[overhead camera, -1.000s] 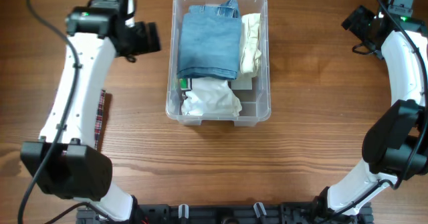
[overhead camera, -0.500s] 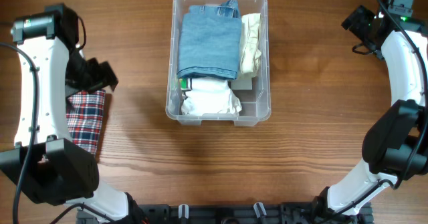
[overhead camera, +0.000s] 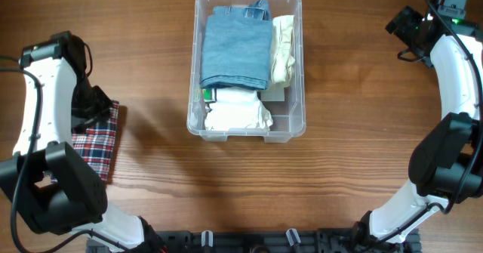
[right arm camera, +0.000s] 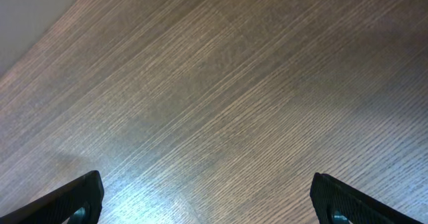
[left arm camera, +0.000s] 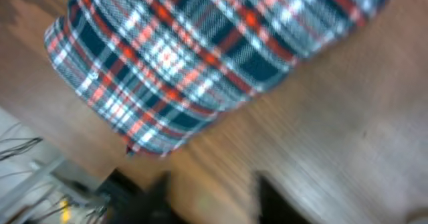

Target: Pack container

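The clear container [overhead camera: 192, 94] stands at the table's middle back, holding folded blue jeans [overhead camera: 235, 49], a cream cloth [overhead camera: 284, 49] and a white cloth [overhead camera: 238, 109]. A folded red, white and blue plaid cloth [overhead camera: 96, 143] lies flat on the table at the far left. My left gripper [overhead camera: 96, 102] is moving over that cloth's far end. In the blurred left wrist view the plaid cloth [left arm camera: 200, 57] fills the top, and the left gripper [left arm camera: 214, 187] shows two dark fingers a short way apart with bare wood between them. My right gripper [overhead camera: 404, 28] stands wide open at the back right, over bare wood [right arm camera: 214, 83].
The wooden table [overhead camera: 362, 147] runs around the container on all sides. The arms' bases and a black rail [overhead camera: 241, 242] sit along the front edge. Cables [left arm camera: 27, 164] show at the table's edge in the left wrist view.
My left arm has swung from beside the container out to the far left and is still moving over the plaid cloth. Its jaws have narrowed. The right arm has not moved.
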Robot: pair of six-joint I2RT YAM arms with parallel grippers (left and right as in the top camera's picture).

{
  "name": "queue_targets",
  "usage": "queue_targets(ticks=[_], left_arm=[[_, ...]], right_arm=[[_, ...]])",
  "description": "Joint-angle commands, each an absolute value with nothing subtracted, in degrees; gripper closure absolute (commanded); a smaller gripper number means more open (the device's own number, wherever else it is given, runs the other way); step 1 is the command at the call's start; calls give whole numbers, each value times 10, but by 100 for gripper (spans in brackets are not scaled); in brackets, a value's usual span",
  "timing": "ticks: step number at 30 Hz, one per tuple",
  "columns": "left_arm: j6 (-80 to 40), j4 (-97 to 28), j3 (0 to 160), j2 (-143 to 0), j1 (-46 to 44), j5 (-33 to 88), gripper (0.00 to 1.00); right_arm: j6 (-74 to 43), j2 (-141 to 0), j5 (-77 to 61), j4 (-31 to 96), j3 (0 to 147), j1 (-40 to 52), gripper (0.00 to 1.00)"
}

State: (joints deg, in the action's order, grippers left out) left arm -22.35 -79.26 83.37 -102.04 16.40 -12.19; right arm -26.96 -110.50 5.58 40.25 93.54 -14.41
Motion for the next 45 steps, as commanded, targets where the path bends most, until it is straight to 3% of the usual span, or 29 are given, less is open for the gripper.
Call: queue_targets(ticks=[1,14,26,37,45], left_arm=[[-278,-743,807,-1013,193,-130,96],[-335,-582,641,-1013,249,-120,96],[-335,-342,607,-1026,249,38,96],[-300,-117,607,-1048,177,93,96],[-253,-159,632,-969,179,141,86]], right_arm=[[-271,-1114,55,401,933,-142,0],[-271,-1114,55,401,933,-142,0],[-271,-1114,55,401,933,-142,0],[-271,-1114,55,401,933,-142,0],[-271,-1114,55,401,933,-142,0]])
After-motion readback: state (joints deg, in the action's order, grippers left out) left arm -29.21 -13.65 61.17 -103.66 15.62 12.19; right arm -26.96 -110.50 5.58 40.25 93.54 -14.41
